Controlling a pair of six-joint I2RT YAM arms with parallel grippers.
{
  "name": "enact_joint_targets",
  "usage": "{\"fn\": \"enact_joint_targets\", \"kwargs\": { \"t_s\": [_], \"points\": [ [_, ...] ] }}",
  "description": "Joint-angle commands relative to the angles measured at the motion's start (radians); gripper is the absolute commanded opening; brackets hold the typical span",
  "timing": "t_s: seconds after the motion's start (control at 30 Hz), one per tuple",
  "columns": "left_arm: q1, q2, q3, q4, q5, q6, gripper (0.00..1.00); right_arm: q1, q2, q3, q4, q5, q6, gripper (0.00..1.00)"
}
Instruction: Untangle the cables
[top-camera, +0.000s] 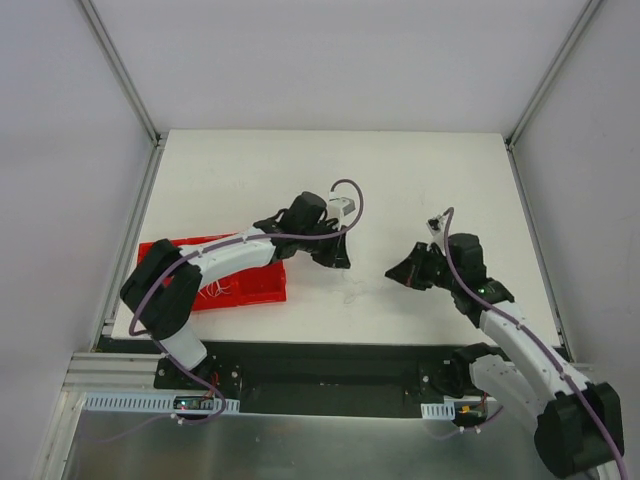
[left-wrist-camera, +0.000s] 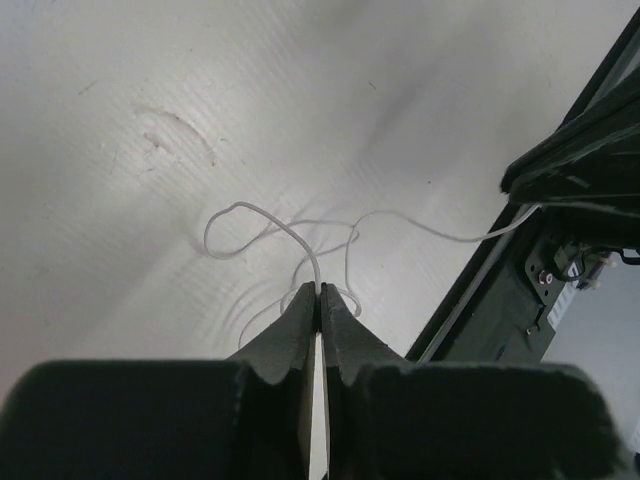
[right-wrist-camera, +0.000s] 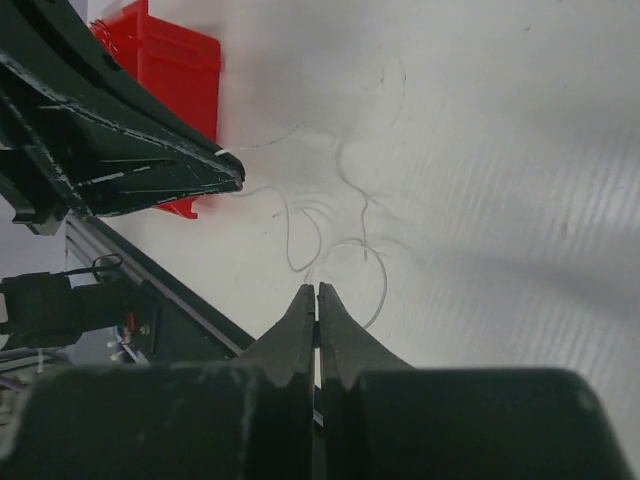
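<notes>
Wrist views: left gripper (left-wrist-camera: 318, 290) and right gripper (right-wrist-camera: 316, 290) are pinching cables (left-wrist-camera: 300, 235) looping between them; overhead they're barely showing.

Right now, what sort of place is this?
Probably a robotics test cell: a white table boxed in by plain panels, a left arm and right arm bolted at its edge, thin wires between them.

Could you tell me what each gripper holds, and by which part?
The left gripper and right gripper each pinch a whitish strand of the cables at the jaw tips; end or mid-length cannot be told.
</notes>
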Motion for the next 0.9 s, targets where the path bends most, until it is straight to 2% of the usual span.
{"fn": "enact_joint_targets", "kwargs": {
  "t_s": [0.0,0.1,0.27,0.3,0.33,0.43,0.63,0.87],
  "points": [
    [-0.009,0.075,0.08,0.023,0.074,-0.048,0.04,0.002,0.132,-0.009,0.291,-0.147,0.157,0.0],
    [-0.008,0.106,0.091,0.023,0.083,-0.05,0.16,0.001,0.207,-0.008,0.31,-0.116,0.153,0.0],
    [-0.023,0.075,0.052,0.023,0.024,0.018,0.45,0.001,0.315,0.008,0.316,-0.089,0.125,0.0],
    [-0.028,0.077,0.051,0.02,0.025,0.024,0.62,0.001,0.332,0.014,0.316,-0.098,0.125,0.0],
    [-0.035,0.077,0.051,0.011,0.018,0.032,0.72,-0.001,0.341,0.017,0.318,-0.1,0.124,0.0],
    [-0.06,0.066,0.046,-0.024,-0.053,0.065,0.9,-0.002,0.343,0.015,0.318,-0.092,0.122,0.0],
    [-0.103,0.119,0.071,-0.063,-0.165,0.171,0.91,-0.008,0.333,0.011,0.31,-0.087,0.125,0.0],
    [-0.132,0.196,0.129,-0.071,-0.237,0.372,0.89,-0.018,0.333,0.008,0.299,-0.086,0.111,0.0]
  ]
}}
